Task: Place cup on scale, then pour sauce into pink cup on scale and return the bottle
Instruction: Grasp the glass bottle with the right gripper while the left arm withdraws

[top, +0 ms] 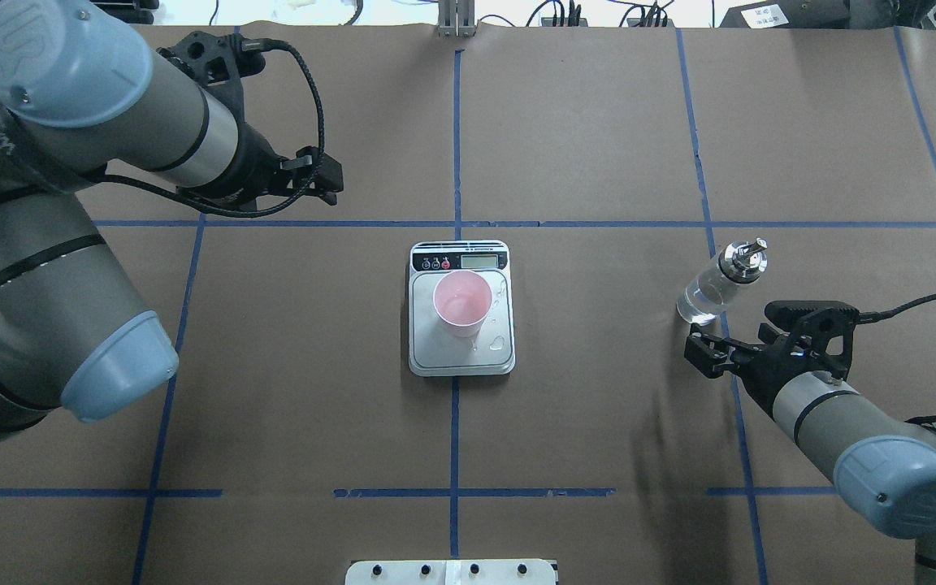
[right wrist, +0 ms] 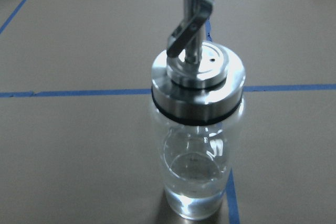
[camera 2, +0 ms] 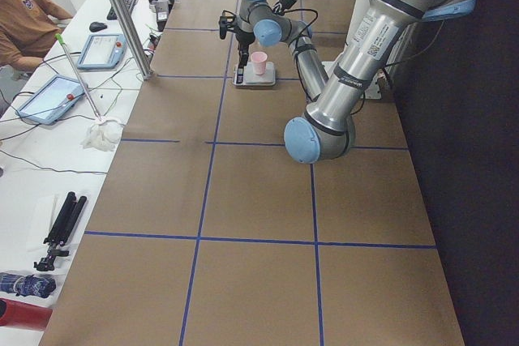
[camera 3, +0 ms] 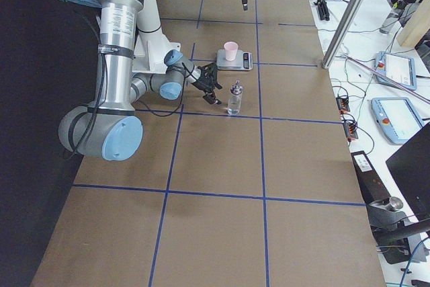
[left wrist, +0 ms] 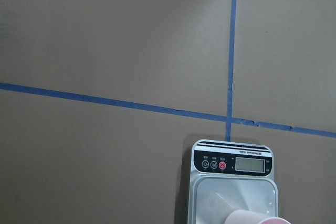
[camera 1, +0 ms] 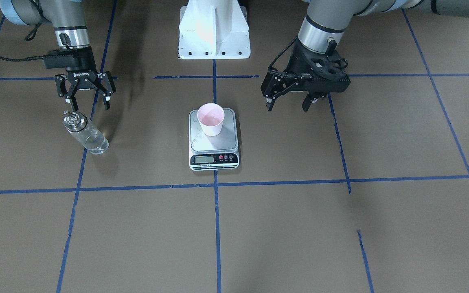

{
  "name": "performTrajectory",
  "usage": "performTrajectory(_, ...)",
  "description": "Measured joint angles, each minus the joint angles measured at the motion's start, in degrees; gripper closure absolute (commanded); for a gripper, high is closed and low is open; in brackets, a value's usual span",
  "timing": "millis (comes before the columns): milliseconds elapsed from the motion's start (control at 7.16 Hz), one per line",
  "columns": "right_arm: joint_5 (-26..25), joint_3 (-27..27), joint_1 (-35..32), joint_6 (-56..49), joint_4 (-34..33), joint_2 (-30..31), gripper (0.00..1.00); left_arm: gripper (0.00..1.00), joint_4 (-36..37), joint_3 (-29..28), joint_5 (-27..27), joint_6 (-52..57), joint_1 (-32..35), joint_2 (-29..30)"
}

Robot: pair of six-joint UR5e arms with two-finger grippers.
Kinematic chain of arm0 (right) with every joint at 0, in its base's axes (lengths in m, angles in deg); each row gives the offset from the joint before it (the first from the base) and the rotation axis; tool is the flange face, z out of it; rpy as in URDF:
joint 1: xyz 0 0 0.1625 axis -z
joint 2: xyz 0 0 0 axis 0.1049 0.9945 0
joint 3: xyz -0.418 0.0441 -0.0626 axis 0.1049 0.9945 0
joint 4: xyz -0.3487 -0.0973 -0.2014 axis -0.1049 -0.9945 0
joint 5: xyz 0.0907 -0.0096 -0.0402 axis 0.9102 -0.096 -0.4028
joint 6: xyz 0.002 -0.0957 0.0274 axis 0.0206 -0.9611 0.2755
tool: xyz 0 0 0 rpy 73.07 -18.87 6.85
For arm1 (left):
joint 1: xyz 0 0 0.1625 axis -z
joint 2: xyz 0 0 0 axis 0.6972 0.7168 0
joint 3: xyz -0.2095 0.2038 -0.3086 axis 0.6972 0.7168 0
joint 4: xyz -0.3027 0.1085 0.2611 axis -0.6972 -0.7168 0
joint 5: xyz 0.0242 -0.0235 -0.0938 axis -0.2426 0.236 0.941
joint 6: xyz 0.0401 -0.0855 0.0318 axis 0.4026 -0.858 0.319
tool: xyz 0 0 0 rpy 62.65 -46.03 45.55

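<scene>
Pink cup (camera 1: 210,119) upright on scale (camera 1: 228,139) | glass bottle (camera 1: 88,134) standing apart

The table (camera 1: 299,228) bears one cup (camera 1: 210,119), one scale (camera 1: 229,140) and one bottle (camera 1: 87,135). The scale shows one display (left wrist: 249,164) and three round buttons (left wrist: 213,164), one of them red. Two arms reach over the table, the left arm (top: 54,244) and the right arm (top: 882,455), each with one claw: the left claw (camera 1: 287,106) and the right claw (camera 1: 88,106), two fingers apiece. One white base plate (camera 1: 214,40) stands between the arms. Beside the table lie two consoles (camera 3: 398,69), and one person (camera 2: 24,26) sits there.
</scene>
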Motion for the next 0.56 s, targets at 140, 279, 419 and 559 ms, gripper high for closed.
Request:
performTrajectory(140,-4.9,1.1,1.1,0.6,0.2,-0.6,0.00,0.00,-0.4,0.7,-0.2,9.3,1.8,-3.5)
performTrajectory(279,-8.7,2.6,2.2,0.8,0.3,-1.7,0.00,0.00,-1.7,1.1,-0.1,18.6,5.0,-7.6)
performTrajectory(419,-11.3,4.4,2.9,0.9,0.4,-3.2,0.00,0.00,-2.9,1.1,0.1,26.8,8.6,-11.3)
performTrajectory(559,-13.9,6.1,3.6,0.9,0.4,-3.9,0.00,0.00,-3.5,0.8,0.2,34.9,12.4,-14.6)
